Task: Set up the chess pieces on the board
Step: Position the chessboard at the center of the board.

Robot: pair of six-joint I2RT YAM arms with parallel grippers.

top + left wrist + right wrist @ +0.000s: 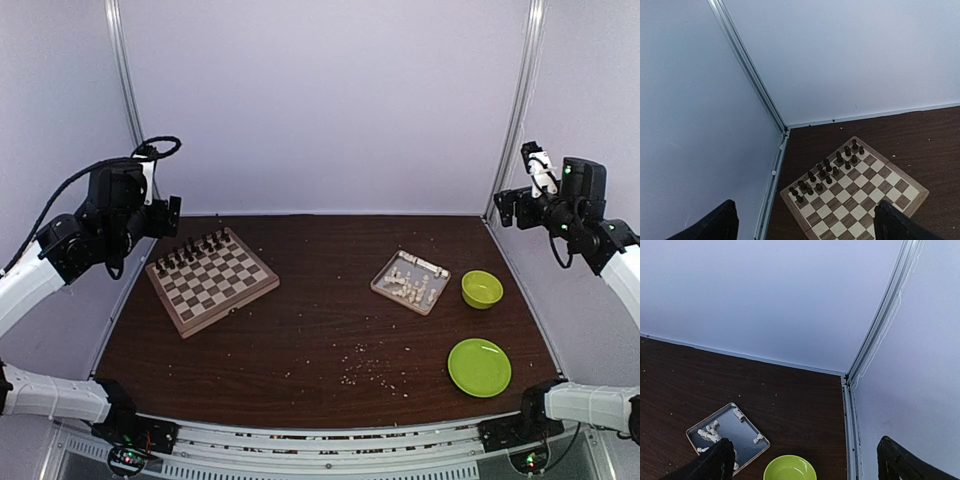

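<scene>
Worktop (320, 310): dark brown, wood-grained, with pale crumbs (372, 372) scattered over its near middle.
Board (225, 285): square and wooden with a light rim and brown-and-cream checks. It lies flat at the far left, turned at an angle.
Dark pieces (190, 252): small and brown-black, standing in two rows along the board's far-left edge.
Chess pieces (410, 284): tiny cream-white figures, lying jumbled in the tray right of centre, well apart from the board.
Tray (742, 436): shallow, shiny metal rectangle with rounded corners.
Bowl (482, 289): round, glossy lime green, just right of the tray.
Plate (479, 367): flat, lime green, nearer than the bowl.
Left pincer (805, 229): raised above the board's far-left side, black fingers spread wide, gripping nothing.
Right pincer (807, 465): raised at the far right, fingers spread wide and empty.
</scene>
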